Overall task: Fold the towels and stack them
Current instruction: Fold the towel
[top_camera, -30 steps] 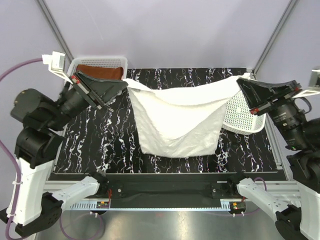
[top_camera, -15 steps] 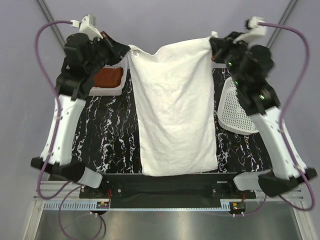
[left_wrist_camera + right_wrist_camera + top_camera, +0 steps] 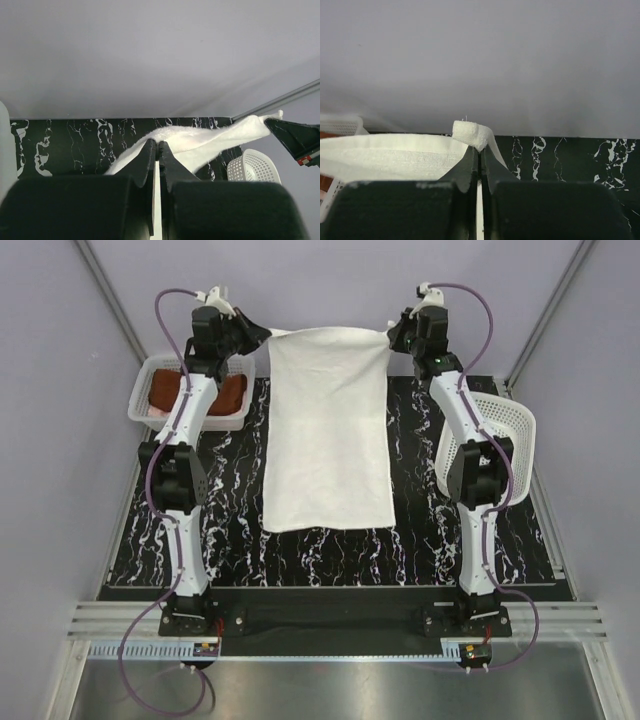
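Top external view: the white towel (image 3: 328,430) is held spread over the counter (image 3: 230,530), its far corners clenched in the left pincer (image 3: 260,337) and the right pincer (image 3: 393,338), apparently so that it can be laid flat for folding.

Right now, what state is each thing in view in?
white towel: unfolded, far edge stretched between both tools
left tool: shut on a far corner of the white towel
right tool: shut on the other far corner
rust-brown towel: crumpled, unfolded, inside the left basket
left basket: upright
right basket: upright
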Controlling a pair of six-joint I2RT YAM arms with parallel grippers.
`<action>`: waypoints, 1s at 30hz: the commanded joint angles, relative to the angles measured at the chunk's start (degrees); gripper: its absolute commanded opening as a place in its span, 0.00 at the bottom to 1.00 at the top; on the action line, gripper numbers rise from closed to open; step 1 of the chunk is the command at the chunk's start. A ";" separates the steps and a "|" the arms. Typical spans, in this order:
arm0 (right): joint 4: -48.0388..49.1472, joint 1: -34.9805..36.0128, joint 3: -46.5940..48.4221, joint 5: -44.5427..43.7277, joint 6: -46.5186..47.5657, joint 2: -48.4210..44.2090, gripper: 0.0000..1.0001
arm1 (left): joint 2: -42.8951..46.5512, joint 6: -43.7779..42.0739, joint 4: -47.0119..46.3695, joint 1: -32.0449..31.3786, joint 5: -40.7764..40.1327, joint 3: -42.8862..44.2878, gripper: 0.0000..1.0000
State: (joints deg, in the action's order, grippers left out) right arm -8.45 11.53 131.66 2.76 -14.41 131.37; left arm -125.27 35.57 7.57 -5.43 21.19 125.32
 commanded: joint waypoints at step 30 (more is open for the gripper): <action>13.37 -1.42 -55.69 17.00 -12.92 -22.55 0.00 | 17.68 -13.85 7.62 0.07 6.76 -41.55 0.00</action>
State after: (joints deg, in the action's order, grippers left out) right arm 3.53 9.69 79.61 16.10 -26.00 114.08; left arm -113.36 25.32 11.16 -5.37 29.32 84.71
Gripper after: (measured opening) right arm 0.015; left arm 0.024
